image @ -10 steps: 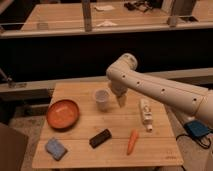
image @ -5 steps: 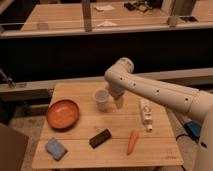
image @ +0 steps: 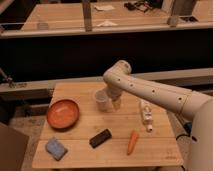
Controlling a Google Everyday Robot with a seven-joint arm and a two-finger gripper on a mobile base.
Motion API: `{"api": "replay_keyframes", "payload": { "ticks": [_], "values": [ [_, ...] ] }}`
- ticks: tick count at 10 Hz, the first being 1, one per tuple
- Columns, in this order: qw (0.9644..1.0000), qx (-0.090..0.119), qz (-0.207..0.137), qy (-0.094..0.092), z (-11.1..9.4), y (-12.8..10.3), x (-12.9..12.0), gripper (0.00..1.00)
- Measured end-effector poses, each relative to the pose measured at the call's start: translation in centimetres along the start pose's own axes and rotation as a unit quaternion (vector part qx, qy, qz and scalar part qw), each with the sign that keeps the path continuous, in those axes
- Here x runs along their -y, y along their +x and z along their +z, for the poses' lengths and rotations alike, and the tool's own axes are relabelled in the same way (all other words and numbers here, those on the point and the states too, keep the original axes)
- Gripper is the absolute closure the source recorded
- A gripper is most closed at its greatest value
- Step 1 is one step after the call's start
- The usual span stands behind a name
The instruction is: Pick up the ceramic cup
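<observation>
The ceramic cup [image: 101, 99] is a small pale handleless cup standing upright near the middle of the wooden table [image: 80, 92]. My gripper [image: 115, 103] hangs from the white arm, pointing down, just to the right of the cup and close to its side. It is open and holds nothing. The cup rests on the table top. The arm's elbow hides part of the table behind the cup.
An orange bowl [image: 63, 113] sits left of the cup. A black block [image: 100, 138], a carrot [image: 132, 142] and a blue sponge [image: 55, 148] lie along the front. A white bottle [image: 146, 113] lies on its side to the right. A dark counter runs behind the table.
The arm has swung a little left and the gripper has come down closer beside the cup. The cup and the other objects have not moved.
</observation>
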Motion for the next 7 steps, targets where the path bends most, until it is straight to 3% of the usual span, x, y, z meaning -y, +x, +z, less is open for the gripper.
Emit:
{"api": "replay_keyframes", "payload": {
  "ticks": [7],
  "values": [
    [0.9995,0.024,-0.017,-0.008,2.6,-0.3,0.6,0.2]
  ]
}}
